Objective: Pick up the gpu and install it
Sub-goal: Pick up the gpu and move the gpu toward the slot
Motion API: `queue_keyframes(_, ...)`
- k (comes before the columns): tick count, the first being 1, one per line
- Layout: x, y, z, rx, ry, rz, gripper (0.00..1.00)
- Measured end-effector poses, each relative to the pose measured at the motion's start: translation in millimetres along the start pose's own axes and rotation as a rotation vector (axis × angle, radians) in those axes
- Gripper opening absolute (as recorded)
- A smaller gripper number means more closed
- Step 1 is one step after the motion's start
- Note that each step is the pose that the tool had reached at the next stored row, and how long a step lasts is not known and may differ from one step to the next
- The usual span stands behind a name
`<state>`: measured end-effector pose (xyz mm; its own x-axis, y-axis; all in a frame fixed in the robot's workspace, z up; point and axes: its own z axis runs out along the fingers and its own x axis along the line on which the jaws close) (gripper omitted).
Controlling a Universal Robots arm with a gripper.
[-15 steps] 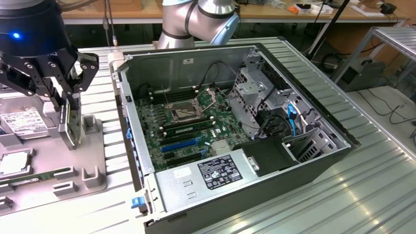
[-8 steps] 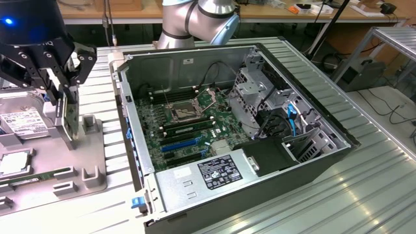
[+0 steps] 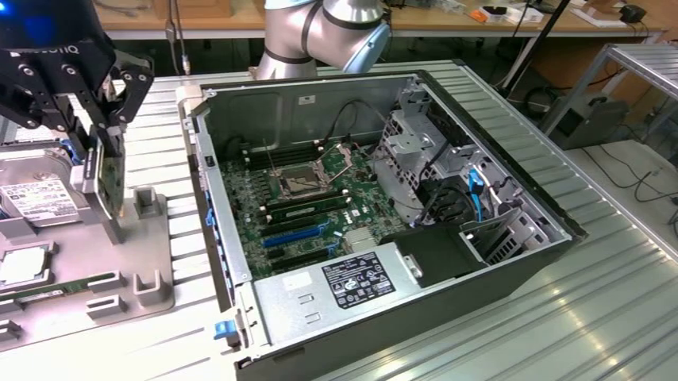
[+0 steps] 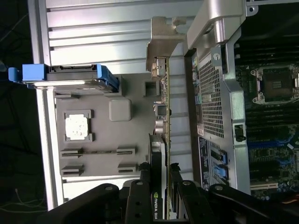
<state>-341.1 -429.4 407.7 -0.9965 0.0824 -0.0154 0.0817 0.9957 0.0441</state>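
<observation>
The gpu (image 3: pixel 107 186) is a thin black card, seen edge-on and standing upright. Its pale metal bracket (image 4: pixel 161 44) runs along the end away from my grip. My gripper (image 3: pixel 98 147) is shut on the card's upper edge, one finger (image 4: pixel 145 173) on each face. In the wrist view the gripper (image 4: pixel 160 171) pinches the gpu (image 4: pixel 163 135) by the part with the green logo. The card hangs over the grey fixture tray (image 3: pixel 159 262), to the exterior view's left of the open computer case (image 3: pixel 529 262). I cannot tell whether its lower end touches the tray.
Inside the case lies the motherboard (image 3: pixel 302 202) with blue slots (image 3: pixel 297 234), a drive cage (image 3: pixel 418 159) and a power supply (image 3: pixel 350 290). A hard drive (image 3: pixel 37 198), a memory stick (image 3: pixel 63 286) and a processor (image 4: pixel 77 127) rest on the tray. The slatted metal table (image 3: pixel 593 317) surrounds everything.
</observation>
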Motion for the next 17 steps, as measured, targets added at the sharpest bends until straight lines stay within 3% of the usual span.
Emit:
queue_keyframes(13, -0.4, 1.2, -26.8, 0.0002, 0.0034, 0.0, 0.27)
queue_keyframes(17, -0.4, 1.2, -27.0, 0.0002, 0.0034, 0.0, 0.27)
